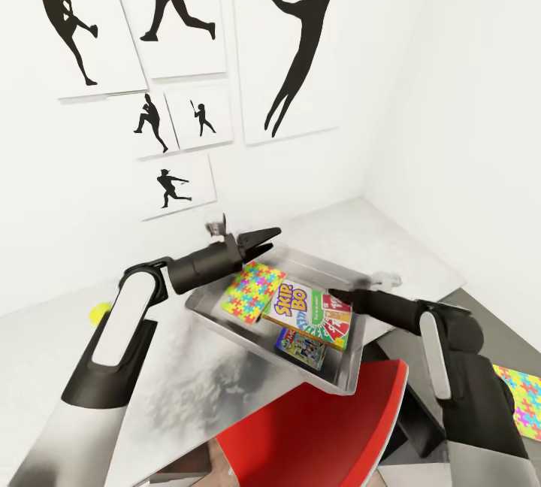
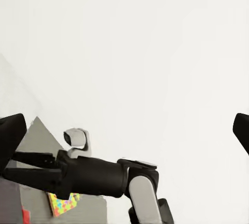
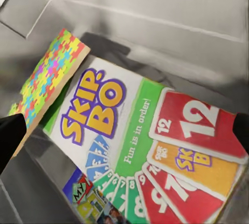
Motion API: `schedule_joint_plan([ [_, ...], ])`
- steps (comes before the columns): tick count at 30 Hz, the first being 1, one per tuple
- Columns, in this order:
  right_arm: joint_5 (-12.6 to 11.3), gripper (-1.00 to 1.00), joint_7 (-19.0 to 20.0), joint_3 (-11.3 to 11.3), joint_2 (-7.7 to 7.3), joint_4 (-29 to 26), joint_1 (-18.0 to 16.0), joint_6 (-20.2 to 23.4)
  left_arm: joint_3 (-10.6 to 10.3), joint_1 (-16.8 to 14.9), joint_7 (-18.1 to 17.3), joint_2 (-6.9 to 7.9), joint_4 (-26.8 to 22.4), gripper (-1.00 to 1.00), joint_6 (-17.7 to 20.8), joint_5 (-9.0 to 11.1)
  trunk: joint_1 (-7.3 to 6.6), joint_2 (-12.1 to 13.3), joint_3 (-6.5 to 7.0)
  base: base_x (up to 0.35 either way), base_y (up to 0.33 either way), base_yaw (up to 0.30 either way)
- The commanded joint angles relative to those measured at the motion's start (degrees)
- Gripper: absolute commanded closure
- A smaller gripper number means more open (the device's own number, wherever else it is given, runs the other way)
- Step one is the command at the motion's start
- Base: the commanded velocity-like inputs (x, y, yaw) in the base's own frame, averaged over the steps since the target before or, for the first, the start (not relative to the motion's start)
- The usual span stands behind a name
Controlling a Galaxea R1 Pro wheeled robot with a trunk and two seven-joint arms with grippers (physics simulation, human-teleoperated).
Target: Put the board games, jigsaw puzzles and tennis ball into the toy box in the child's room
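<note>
Three boxes already in the toy box (image 1: 340,267) on the desk (image 1: 52,367): a puzzle (image 1: 254,290) leaning on the Skip-Bo game (image 1: 308,313), and a small blue game (image 1: 302,348) under Skip-Bo's near edge. Still outside: the ball (image 1: 98,313), far out on the desk beyond the left arm, and a second puzzle (image 1: 520,401) on the dark surface beside the right arm. Left gripper (image 1: 264,240) open and empty, hovering over the toy box's far rim. Right gripper (image 1: 336,294) low over Skip-Bo, with dark fingertips (image 3: 10,140) spread wide at either side of its wrist view and nothing between them, so apparently just parted from that box. Best now to lift straight up before swinging away, to avoid dragging Skip-Bo or tipping the leaning puzzle. Then likely the second puzzle with the right arm, gripped by an edge and kept level. Third game not visible.
</note>
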Motion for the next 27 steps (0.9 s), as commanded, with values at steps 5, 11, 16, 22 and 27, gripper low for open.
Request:
schedule_joint_plan([
  [5, -0.64, -1.0, 8.2, -0.69, -4.3, -1.12, -0.18, -0.58, -1.5, 1.83, 1.81, -0.93, 0.01, -1.0, -0.24, -0.5, 0.03, -0.1, -0.09, 0.0, 0.0, 0.0],
  [11, -0.7, -1.0, 16.29, -2.99, -7.58, -1.6, -1.88, -1.1, -3.02, 2.35, 3.05, -1.56, 0.01, -1.0, -0.14, -0.57, 0.03, -0.1, -0.09, 0.0, 0.0, 0.0],
  [16, -0.72, -1.0, 19.78, -5.3, -8.62, -1.73, -3.03, -1.23, -5.11, 1.77, 3.64, -2.31, 0.01, -1.0, -0.08, -0.59, 0.03, -0.1, -0.09, 0.0, 0.0, 0.0],
  [22, -0.73, -1.0, 21.82, -7.67, -9.61, -1.77, -3.33, -1.2, -6.16, 1.5, 4.63, -2.65, 0.03, -1.0, -0.08, -0.59, 0.03, -0.1, -0.09, 0.0, 0.0, 0.0],
  [27, -0.67, -1.0, 23.09, -13.23, -12.47, -1.79, -2.49, -0.58, -6.71, 1.4, 6.36, -2.91, 0.09, -1.0, -0.08, -0.6, 0.03, -0.1, -0.09, 0.0, 0.0, 0.0],
])
